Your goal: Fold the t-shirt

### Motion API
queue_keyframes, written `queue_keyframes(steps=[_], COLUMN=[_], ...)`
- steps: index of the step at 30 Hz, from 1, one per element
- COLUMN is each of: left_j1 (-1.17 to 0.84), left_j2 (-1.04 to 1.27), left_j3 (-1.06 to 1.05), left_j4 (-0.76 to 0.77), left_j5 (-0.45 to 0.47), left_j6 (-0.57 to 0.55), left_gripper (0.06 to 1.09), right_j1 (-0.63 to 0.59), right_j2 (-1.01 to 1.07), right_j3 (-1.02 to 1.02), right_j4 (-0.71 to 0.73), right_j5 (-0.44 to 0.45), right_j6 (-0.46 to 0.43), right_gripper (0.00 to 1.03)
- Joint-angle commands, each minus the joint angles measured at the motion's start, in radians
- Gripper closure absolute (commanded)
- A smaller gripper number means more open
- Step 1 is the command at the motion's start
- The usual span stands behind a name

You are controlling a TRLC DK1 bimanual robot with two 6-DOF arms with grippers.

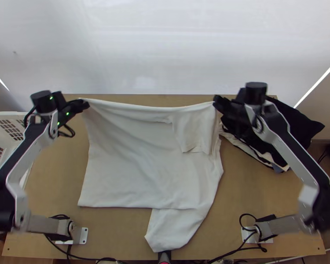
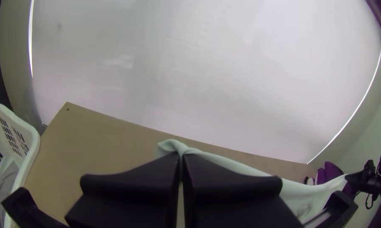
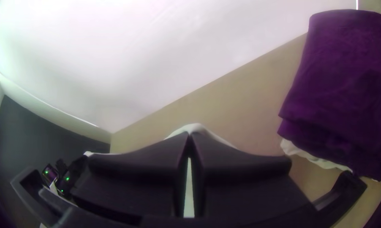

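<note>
The white t-shirt (image 1: 138, 163) hangs by its far edge between both grippers, its lower part lying on the table with a sleeve toward the near edge. My left gripper (image 1: 85, 104) is shut on its far left corner; in the left wrist view the shirt (image 2: 302, 196) runs out from between the closed fingertips of that gripper (image 2: 181, 157). My right gripper (image 1: 216, 101) holds the far right corner; in the right wrist view cloth (image 3: 194, 128) peeks over the tips of the shut gripper (image 3: 189, 137). Another sleeve-like flap hangs near the right corner.
A pile of dark folded clothes (image 1: 297, 121) lies at the table's right, with white cloth under it. At the left edge stands a white laundry basket (image 1: 6, 115). Bare table (image 1: 253, 189) shows on the near right, and cables lie along the near edge.
</note>
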Motion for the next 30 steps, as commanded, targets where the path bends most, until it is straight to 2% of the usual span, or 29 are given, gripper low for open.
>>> queue_keyframes(steps=[1,9,16,23,30], left_j1=[0.000,0.009,0.013,-0.008,-0.014], left_j2=[0.247,0.428,0.556,0.580,0.534], left_j3=[0.172,0.309,0.393,0.405,0.399], left_j4=[0.027,0.008,-0.019,-0.056,-0.136], left_j5=[-0.002,-0.004,-0.014,-0.013,-0.011], left_j6=[-0.007,-0.003,0.012,0.019,0.039], left_gripper=[1.05,1.05,1.05,1.05,1.05], right_j1=[-0.003,-0.021,-0.032,-0.009,0.011], right_j2=[0.236,0.434,0.576,0.653,0.624], right_j3=[0.165,0.335,0.478,0.527,0.521], right_j4=[-0.030,-0.098,-0.121,-0.124,-0.153], right_j5=[0.054,0.114,0.129,0.138,0.155], right_j6=[-0.015,-0.073,-0.090,-0.099,-0.101], right_gripper=[1.00,1.00,1.00,1.00,1.00])
